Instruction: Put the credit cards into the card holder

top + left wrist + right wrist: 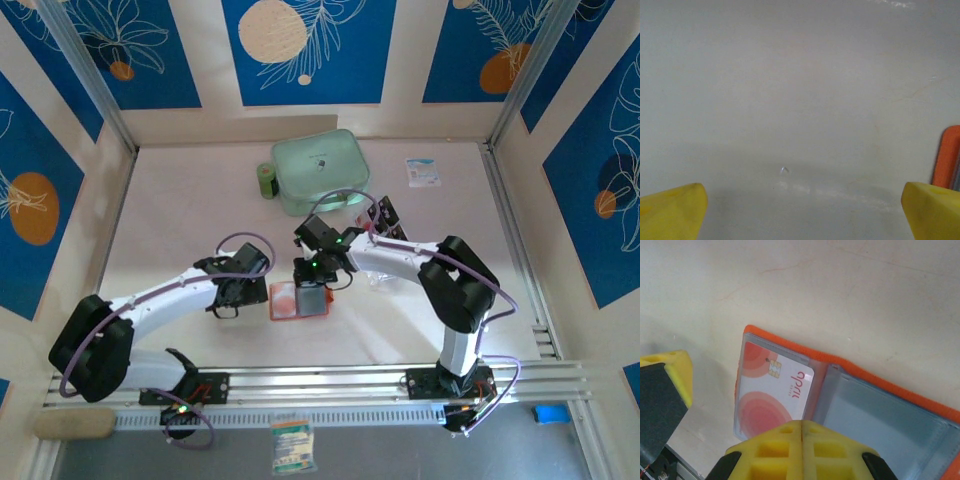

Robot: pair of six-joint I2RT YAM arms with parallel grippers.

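- We are watching the card holder lying opened flat on the counter between the two arms. Its clear pockets are facing up so cards can slide in.
- One credit card is sitting inside the left pocket, chip side up, with its edge close to the fold.
- The right end effector is hanging right over that pocket's inner edge with its fingers pressed together, pinching nothing. We are reading the closed tip as a poker for nudging the card fully home, though we cannot confirm contact.
- The left end effector is sitting low over bare counter just beside the holder's orange edge, fingers spread wide and empty. We are guessing it is parked there to steady the wallet if it slides under the push.
- What look like more dark cards are lying behind the right arm, so we are judging the job unfinished.
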